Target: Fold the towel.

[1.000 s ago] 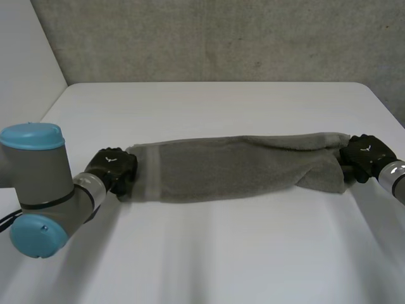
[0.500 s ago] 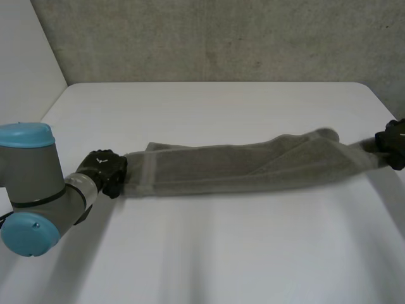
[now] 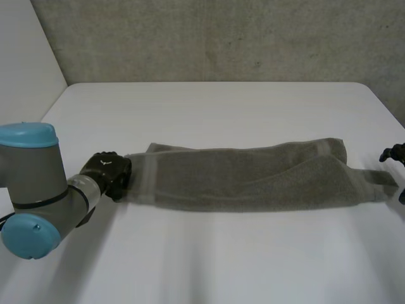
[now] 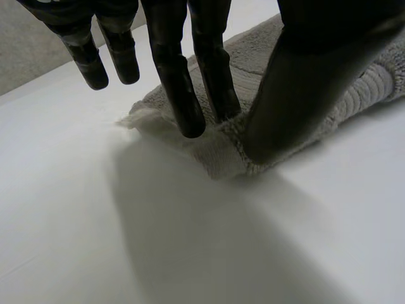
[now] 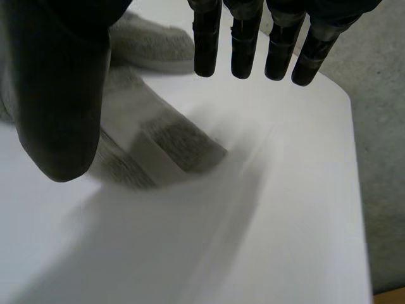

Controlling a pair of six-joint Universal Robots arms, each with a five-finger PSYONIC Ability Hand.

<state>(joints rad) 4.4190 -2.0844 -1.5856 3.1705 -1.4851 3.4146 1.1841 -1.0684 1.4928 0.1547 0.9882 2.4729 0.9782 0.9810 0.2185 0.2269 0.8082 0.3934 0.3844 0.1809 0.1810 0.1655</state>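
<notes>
A grey-brown towel (image 3: 240, 177) lies stretched out lengthwise across the white table (image 3: 221, 266), folded into a long band. My left hand (image 3: 109, 173) is at its left end. In the left wrist view the towel's corner (image 4: 221, 155) bunches up between the thumb (image 4: 297, 82) and two fingertips (image 4: 183, 107), which pinch it. My right hand (image 3: 393, 154) is by the table's right edge, just off the towel's right corner. There its fingers (image 5: 243, 38) hang straight and open above the table, with the banded towel corner (image 5: 171, 149) lying loose beside the thumb (image 5: 60, 95).
A grey wall stands behind the table's far edge. My left arm (image 3: 31, 190) reaches in over the table's left side. Bare table runs in front of the towel and behind it.
The right hand has let go of the towel's right end and drawn away to the right. The towel, pulled taut half a second ago, now lies slack on the table.
</notes>
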